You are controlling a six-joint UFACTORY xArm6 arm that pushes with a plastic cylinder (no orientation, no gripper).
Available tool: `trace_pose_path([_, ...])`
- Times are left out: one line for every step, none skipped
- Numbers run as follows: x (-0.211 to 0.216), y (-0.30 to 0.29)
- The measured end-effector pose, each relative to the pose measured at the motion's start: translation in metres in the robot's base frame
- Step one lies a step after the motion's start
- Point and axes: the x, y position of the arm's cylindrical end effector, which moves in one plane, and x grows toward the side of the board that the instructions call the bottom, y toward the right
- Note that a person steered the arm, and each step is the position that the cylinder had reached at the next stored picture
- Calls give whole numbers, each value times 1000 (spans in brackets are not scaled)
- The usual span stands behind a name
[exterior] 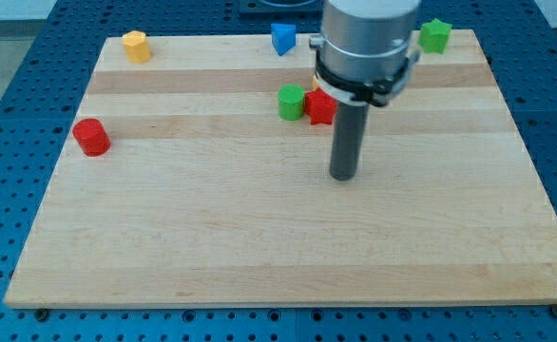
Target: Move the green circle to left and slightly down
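The green circle (291, 102) is a short green cylinder on the wooden board (259, 237), a little above the board's middle. A red block (320, 107) touches its right side; the arm partly covers it, so its shape is unclear. My tip (343, 176) rests on the board below and to the right of both blocks, apart from them.
A red cylinder (91, 137) sits near the board's left edge. A yellow block (137, 46) is at the top left. A blue block (282, 39) is at the top middle. A green block (435, 35) is at the top right.
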Motion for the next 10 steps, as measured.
trace_pose_path([-11,-96])
trace_pose_path([-86,-150])
trace_pose_path([-148,-113])
trace_pose_path([-160,-42])
trace_pose_path([-145,-31])
trace_pose_path([-114,-26])
trace_pose_path([-91,-26])
trace_pose_path([-83,-40])
trace_pose_path([-87,-58])
trace_pose_path([-78,-65])
